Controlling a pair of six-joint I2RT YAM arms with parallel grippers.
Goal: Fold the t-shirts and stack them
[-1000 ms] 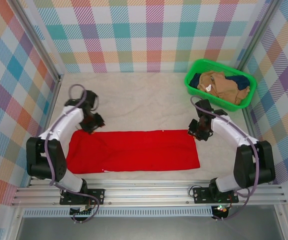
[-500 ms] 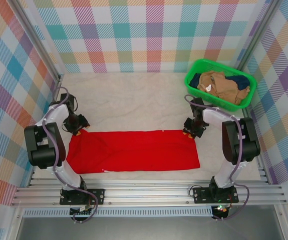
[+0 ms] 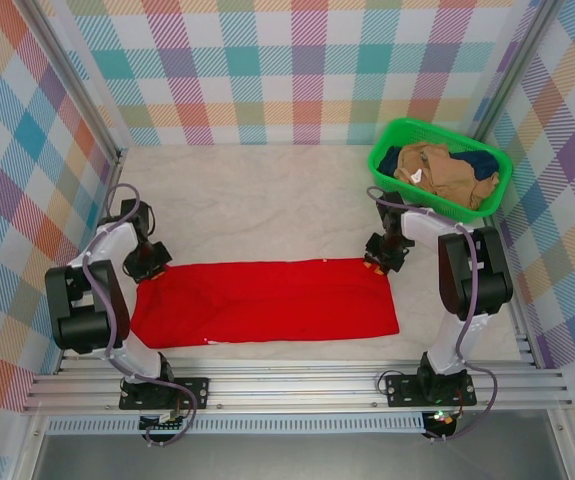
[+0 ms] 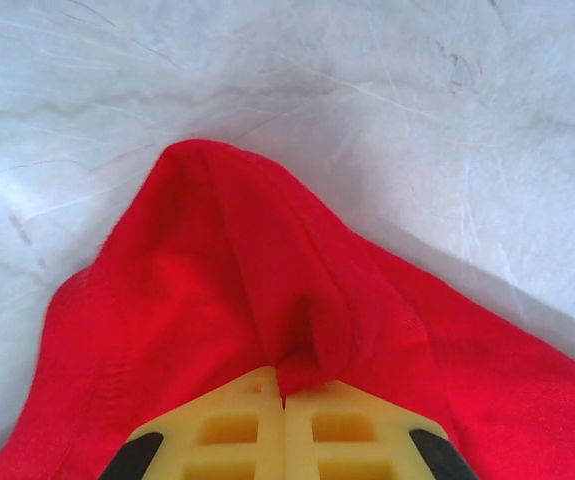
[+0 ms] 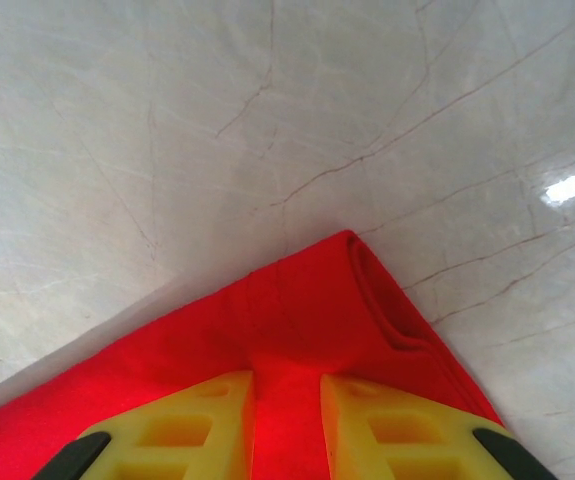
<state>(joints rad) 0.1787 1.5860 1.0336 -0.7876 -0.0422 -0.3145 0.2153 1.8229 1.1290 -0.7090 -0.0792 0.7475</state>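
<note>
Once the left pincer (image 4: 285, 390) and right pincer (image 5: 287, 395) each clamp a far corner of the red t-shirt (image 3: 267, 300), spread flat on the counter (image 3: 267, 200), uneven lifting may pull one shallow grip free, skewing the fold.

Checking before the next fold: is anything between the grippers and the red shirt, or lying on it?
Nothing visible. The left gripper pinches one far corner and the part-open right gripper is over the other far corner of the red shirt, whose top is bare. The green basket sits apart, far right.
</note>
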